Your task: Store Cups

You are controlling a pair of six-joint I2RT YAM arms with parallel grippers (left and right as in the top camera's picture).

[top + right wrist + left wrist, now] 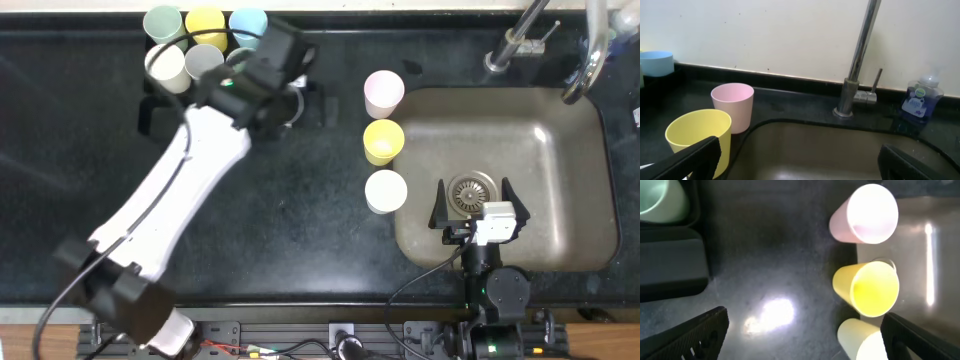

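Left tool [805,330] hung released, jaws wide, over the bench [300,220] beside the black holder [670,265], lined up, I judged, for a pick. Pink cup [383,90], yellow cup [383,141] and cream cup [385,190] stood in a row along the sink [540,150] edge, unstored. Right tool [473,208], released, sat over the sink, out of the way.

Three cups are lined up on the dark tabletop [300,230] just beside the left rim of the sink [560,120]: a pink cup [384,90], a yellow cup [383,141] and a white cup [386,190]. A cluster of six cups [205,60] is seen at the far left, met by the left arm [190,170]. The right gripper [474,205] is held over the sink, its fingers [439,208] spread either side of the drain [471,186].
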